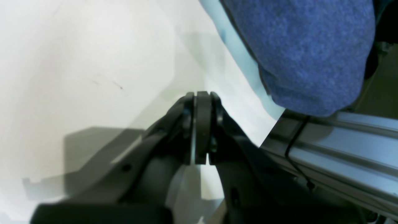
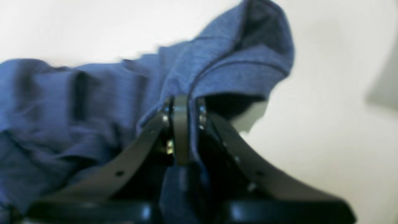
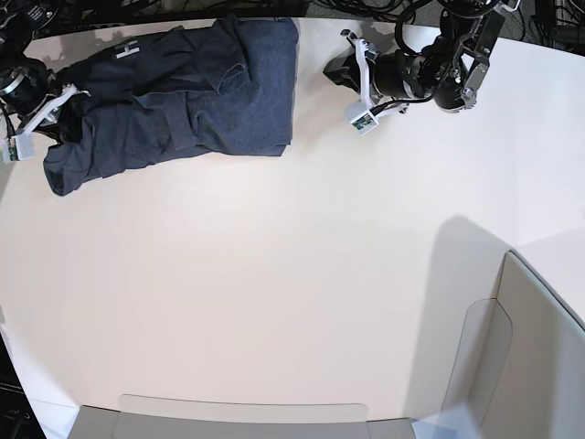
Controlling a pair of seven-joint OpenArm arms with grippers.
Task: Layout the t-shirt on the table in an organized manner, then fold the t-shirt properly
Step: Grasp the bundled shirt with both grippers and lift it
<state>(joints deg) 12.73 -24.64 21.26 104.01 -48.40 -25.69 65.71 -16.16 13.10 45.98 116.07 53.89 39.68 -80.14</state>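
Right tool [image 2: 183,105] clenched on t-shirt [image 3: 183,82] edge. Shirt bunched, creased at far bench [image 3: 274,293] corner; layout incomplete, folding not begun. Left tool [image 1: 202,96] clenched empty, just beside shirt.

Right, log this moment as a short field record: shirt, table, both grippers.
t-shirt: bunched along the far edge, not spread flat
table: off-white, bare in front of the shirt
right gripper: shut on a fold of the t-shirt
left gripper: shut, empty, beside the shirt without touching it
fold: not started
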